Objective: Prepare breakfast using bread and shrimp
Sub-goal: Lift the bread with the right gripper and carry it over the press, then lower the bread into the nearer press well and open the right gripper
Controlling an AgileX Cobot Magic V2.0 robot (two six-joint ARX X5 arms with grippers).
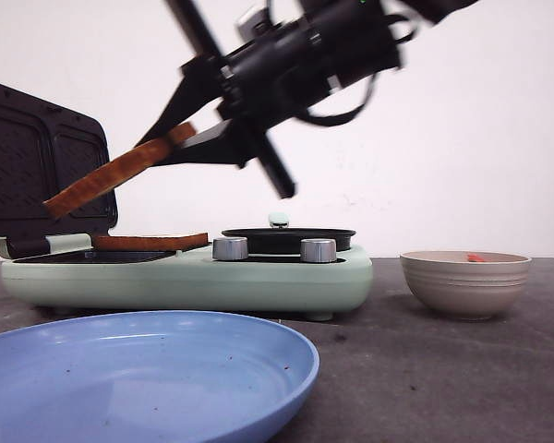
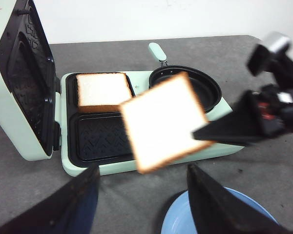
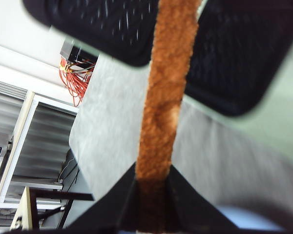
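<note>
- Two bread slices: one (image 2: 103, 91) lies in the maker's (image 1: 194, 277) rear tray, the other (image 2: 163, 122) hangs tilted above it.
- Right gripper (image 3: 154, 187) pinches the raised slice's edge.
- Left gripper (image 2: 141, 204) is spread, empty.
- Shrimp (image 1: 475, 257) sits in the bowl (image 1: 464, 282).

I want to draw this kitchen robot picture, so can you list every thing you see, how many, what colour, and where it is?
Square white bread slices with golden-brown crust: two; one lying in the far tray of the sandwich maker, one held tilted in the air above it.
Mint-green sandwich maker with black plates: one, lid open, on the table's left side.
Round black pan: one, on the maker's right part.
Silver knobs: two, on the maker's front.
Beige ribbed bowl: one, right of the maker.
Small red-orange shrimp: one, in the bowl.
Blue plate: one, nearest the camera.
Dark grey table: one.
Right gripper: black, pinching the tilted slice.
Left gripper: black, open, over the plate's edge.
</note>
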